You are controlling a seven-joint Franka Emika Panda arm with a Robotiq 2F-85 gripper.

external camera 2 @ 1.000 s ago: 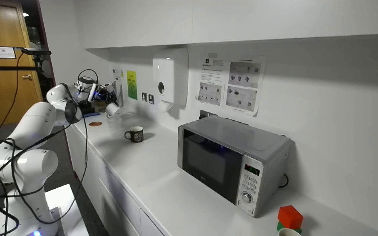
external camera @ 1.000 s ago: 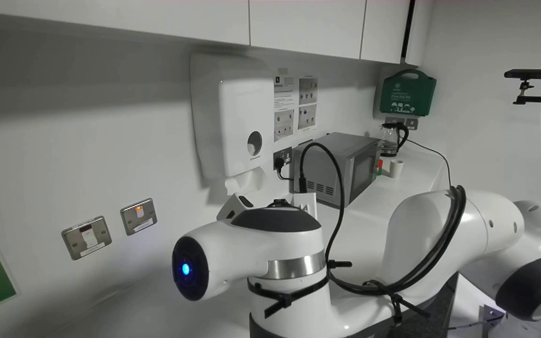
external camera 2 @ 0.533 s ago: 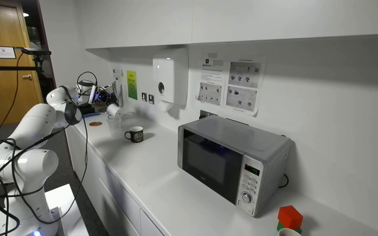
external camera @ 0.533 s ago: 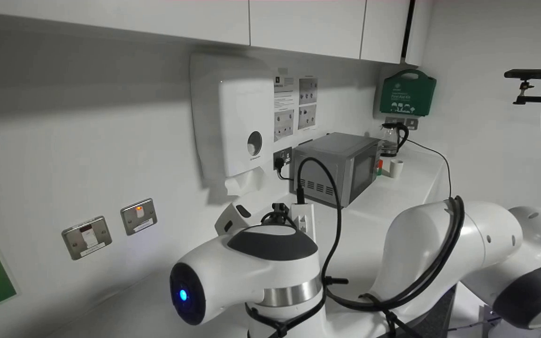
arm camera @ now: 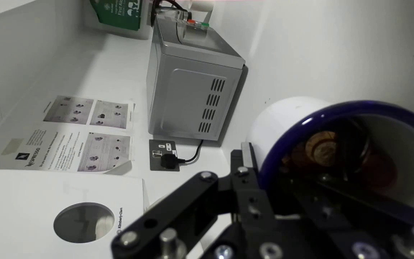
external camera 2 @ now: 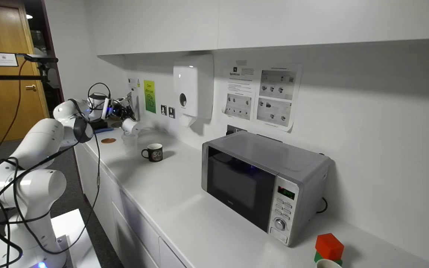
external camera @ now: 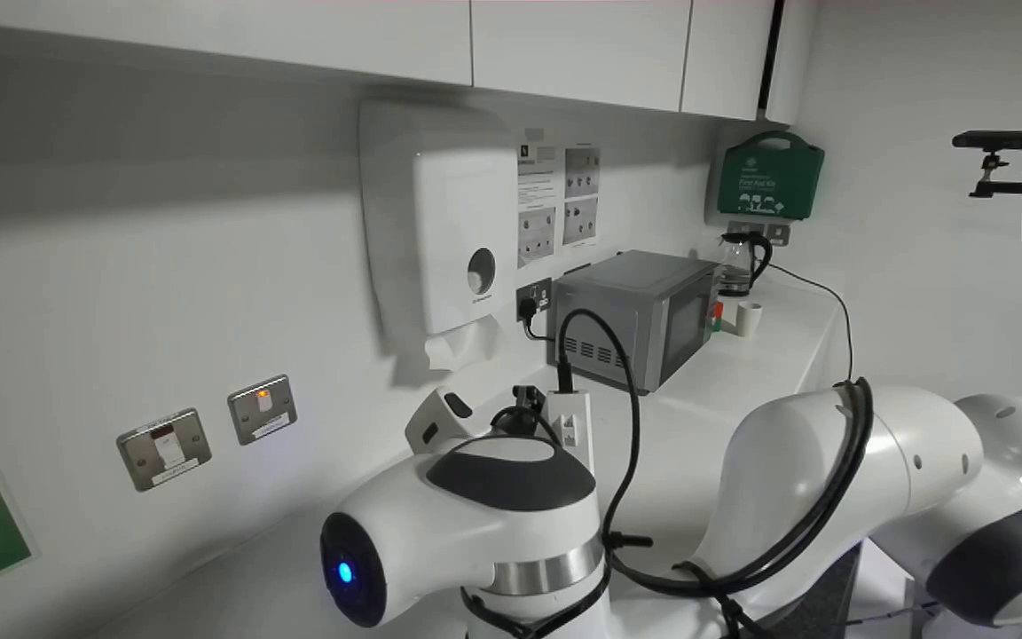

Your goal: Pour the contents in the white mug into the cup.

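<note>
The white mug (arm camera: 286, 122), white outside with a dark blue rim, fills the right of the wrist view. My gripper (arm camera: 266, 167) is shut on its wall, one finger outside and one inside. Brown and reddish contents (arm camera: 322, 148) show in the mug, including a round light-brown piece. In an exterior view the mug (external camera 2: 130, 126) hangs tilted from my gripper (external camera 2: 127, 116), just above the pale translucent cup (external camera 2: 129, 143) on the counter. The cup is faint there, and whether the two touch I cannot tell.
A dark mug (external camera 2: 153, 152) stands beside the cup. A brown disc (external camera 2: 108, 140) lies near the counter edge. Farther along are a microwave (external camera 2: 263, 182), a red block (external camera 2: 329, 246) and a white cup-like vessel (external camera: 748, 319). The wall carries a towel dispenser (external camera: 440, 222).
My arm has come down, most of it in the first half second. The held mug has shifted slightly toward the dark mug. The grip on it looks unchanged.
</note>
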